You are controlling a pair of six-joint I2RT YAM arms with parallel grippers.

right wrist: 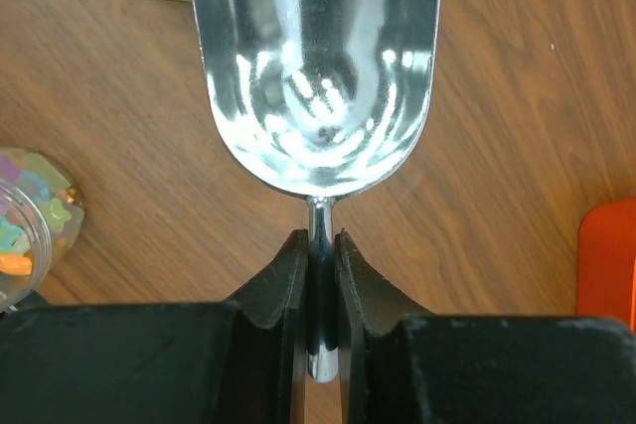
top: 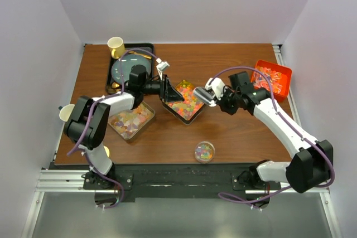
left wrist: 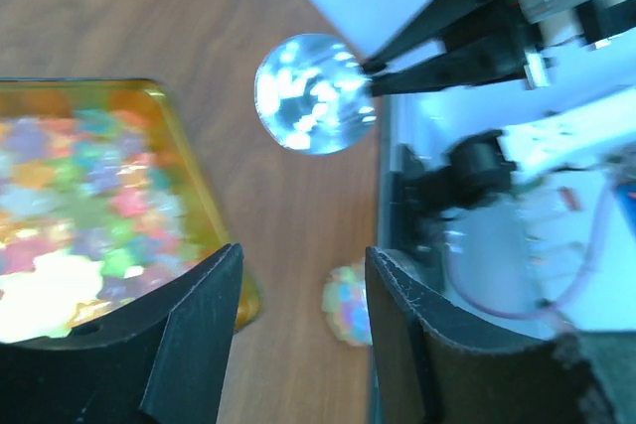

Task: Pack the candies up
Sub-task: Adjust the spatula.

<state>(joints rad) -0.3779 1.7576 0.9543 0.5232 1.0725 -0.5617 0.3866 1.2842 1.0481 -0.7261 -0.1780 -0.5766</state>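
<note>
Bright multicolour candies (top: 188, 100) fill a gold square tray (left wrist: 199, 196) at the table's middle. My left gripper (top: 170, 92) stands open at that tray's left corner; in the left wrist view its left finger (left wrist: 194, 325) overlaps the tray's rim, and wood and part of a small candy jar show in the gap (left wrist: 303, 265). My right gripper (top: 215, 90) is shut on the handle of a metal scoop (right wrist: 318, 76), whose bowl is empty and hangs just right of the tray. A small clear jar (top: 204, 151) near the front edge holds some multicolour candies.
A second tray of pastel candies (top: 132, 120) lies front left. An orange bin of red-white candies (top: 271, 77) sits at the back right. A black tray (top: 111, 71) with a dark plate and a yellow cup (top: 115, 44) occupies the back left.
</note>
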